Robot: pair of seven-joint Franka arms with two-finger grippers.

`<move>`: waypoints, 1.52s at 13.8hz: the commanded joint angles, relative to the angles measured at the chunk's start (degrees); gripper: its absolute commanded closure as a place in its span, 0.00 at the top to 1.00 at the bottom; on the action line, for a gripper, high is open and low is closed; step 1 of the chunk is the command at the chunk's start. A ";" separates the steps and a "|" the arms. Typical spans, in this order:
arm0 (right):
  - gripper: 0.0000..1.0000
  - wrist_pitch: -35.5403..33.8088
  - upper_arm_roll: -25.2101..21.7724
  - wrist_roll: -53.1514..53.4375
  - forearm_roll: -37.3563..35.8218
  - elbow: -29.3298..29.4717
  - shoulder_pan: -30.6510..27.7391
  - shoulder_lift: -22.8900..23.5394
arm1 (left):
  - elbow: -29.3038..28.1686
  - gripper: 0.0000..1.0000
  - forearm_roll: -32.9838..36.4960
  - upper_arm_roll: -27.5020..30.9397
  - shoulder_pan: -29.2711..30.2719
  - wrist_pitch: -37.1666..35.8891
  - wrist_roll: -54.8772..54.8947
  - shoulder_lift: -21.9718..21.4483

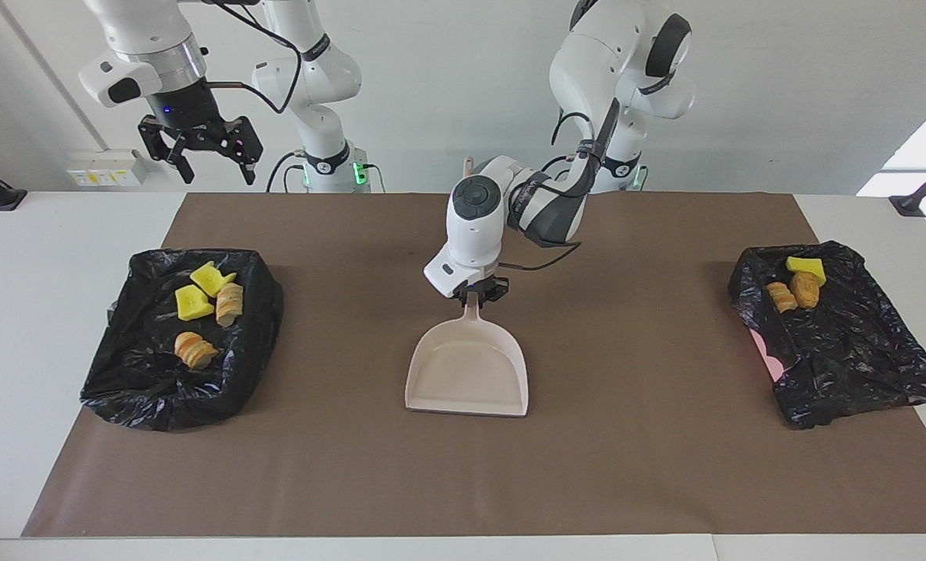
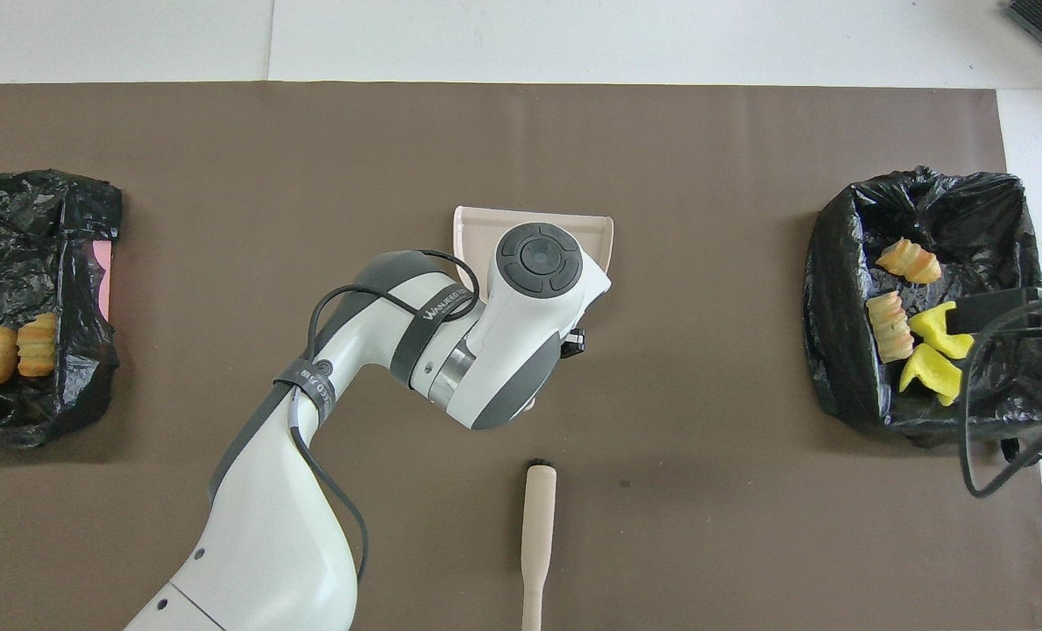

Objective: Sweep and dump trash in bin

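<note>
**Desk:** Where's the trash, and where are your pincers?

**Me:** Starting at the right arm's end of the bench [image 1: 58,234]: I have a black-lined bin [image 1: 120,374] there holding four pieces of trash [image 1: 195,302], two yellow and two tan. My right pincer [image 1: 202,160] hangs high over that end of the bench, just by that bin. Its fingers are spread wide and it has nothing in them. No piece touches it.

**Desk:** And the middle?

**Me:** My left pincer [image 1: 478,294] is down at mid-bench, opening to let go of the handle of the pale dustpan [image 1: 469,366]. The pan lies flat on the brown mat [image 1: 634,467] with nothing in it, well apart from both bins.

**Desk:** The left arm's end?

**Me:** A second bin [image 1: 860,366] holds three pieces: one yellow, two tan-brown.

**Desk:** Do the views differ?

**Me:** Yes. From overhead, my left wrist covers the handle and most of the pan, so I see the handle from the facing view only. The overhead view better shows the brush [image 2: 538,526] lying on the mat near the robots' edge of the bench, touched by nothing.
</note>
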 commanded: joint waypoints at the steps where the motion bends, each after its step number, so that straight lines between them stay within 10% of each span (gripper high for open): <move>1: 1.00 -0.80 0.42 -1.34 0.25 0.03 -0.77 -0.15 | -1.93 1.00 -0.97 1.11 -0.47 1.10 2.01 -2.52; 8: 1.00 -0.80 0.42 -1.34 0.25 0.03 -0.77 -0.15 | -11.06 1.00 4.56 1.99 8.03 -1.36 4.99 -19.29; 12: 1.00 -0.80 0.42 -1.34 0.16 0.03 -0.77 -0.15 | -11.34 1.00 4.48 1.99 20.33 -7.68 25.61 -27.48; 21: 1.00 -0.80 0.42 -1.34 0.16 0.03 -0.77 -0.15 | -0.63 1.00 3.52 2.34 34.25 -25.07 40.96 -31.98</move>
